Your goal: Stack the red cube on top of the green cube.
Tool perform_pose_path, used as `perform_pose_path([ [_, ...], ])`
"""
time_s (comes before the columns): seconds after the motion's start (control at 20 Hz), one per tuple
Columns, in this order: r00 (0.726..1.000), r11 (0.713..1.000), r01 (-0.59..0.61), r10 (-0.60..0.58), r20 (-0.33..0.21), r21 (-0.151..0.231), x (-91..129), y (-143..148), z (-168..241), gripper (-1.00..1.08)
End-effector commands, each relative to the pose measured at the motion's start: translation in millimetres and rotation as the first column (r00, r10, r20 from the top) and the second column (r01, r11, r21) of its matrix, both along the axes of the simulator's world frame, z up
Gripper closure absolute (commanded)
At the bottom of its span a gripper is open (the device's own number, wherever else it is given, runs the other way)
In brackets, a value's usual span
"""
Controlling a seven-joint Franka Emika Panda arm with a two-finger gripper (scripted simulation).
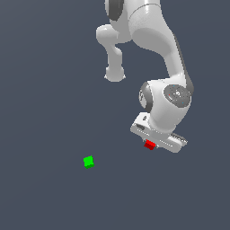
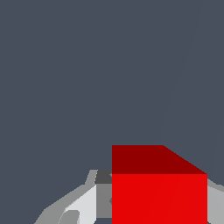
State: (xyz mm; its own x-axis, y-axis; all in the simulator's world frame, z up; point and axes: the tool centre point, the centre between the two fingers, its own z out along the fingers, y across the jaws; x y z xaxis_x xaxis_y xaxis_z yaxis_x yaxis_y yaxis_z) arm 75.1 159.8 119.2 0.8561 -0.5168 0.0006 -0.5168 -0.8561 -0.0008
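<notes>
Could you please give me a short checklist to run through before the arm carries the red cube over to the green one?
1. Small bright red cube sits between the pincer fingers: ok, seen close up in the wrist view.
2. Grip is firm: cannot tell.
3. Small bright green cube is visible and uncovered: ok.
4. Path toward the exterior view's left is free of other objects: ok.
5. Red cube is above the green cube: not ok, well apart.
6. Red cube is lifted off the floor: cannot tell.
</notes>
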Motion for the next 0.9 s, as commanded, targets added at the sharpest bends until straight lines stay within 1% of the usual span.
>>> perform_pose_path([
  [0.0,1.0,1.0,0.0,0.0,0.0,0.0,0,0,0,1.08],
  [0.2,1.0,1.0,0.0,0.0,0.0,0.0,2,-11,-2,1.08],
  [0.4,1.0,1.0,0.0,0.0,0.0,0.0,5,-35,-7,1.08],
  [0.55,1.0,1.0,0.0,0.0,0.0,0.0,10,-62,-13,1.08],
  [0.85,1.0,1.0,0.0,0.0,0.0,-0.001,21,-130,-27,1.08],
])
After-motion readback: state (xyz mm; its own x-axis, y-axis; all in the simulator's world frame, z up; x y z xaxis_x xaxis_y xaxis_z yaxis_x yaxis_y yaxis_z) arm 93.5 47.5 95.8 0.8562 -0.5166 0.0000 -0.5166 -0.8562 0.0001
